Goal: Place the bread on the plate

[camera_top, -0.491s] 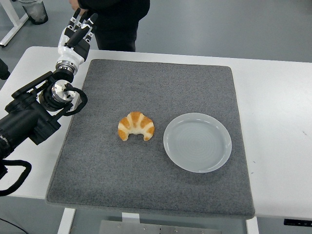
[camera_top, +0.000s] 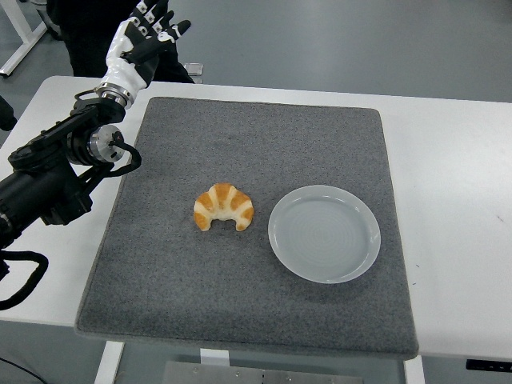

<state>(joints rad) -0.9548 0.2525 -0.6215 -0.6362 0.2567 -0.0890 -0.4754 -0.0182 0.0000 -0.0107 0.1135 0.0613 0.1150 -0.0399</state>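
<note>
Golden-brown and striped with paler bands, the bread (camera_top: 223, 207) is a croissant lying on the grey mat (camera_top: 256, 136), a little left of the desk's middle, its 2 tips pointing toward the near edge. Just beside it on the right, apart from it, sits the plate (camera_top: 324, 233), pale, round and translucent, also on the mat and closer to the desk's right edge. Nothing touches the croissant. The mat covers most of the white desk (camera_top: 448, 152), leaving bare strips at the left and right edges. The left hand (camera_top: 142, 46) is raised over the desk's far left corner, well apart from the bread, its white-and-black fingers (camera_top: 160, 20) spread and released, grasping nothing. Its black arm (camera_top: 48, 176) comes in along the left edge.
</note>
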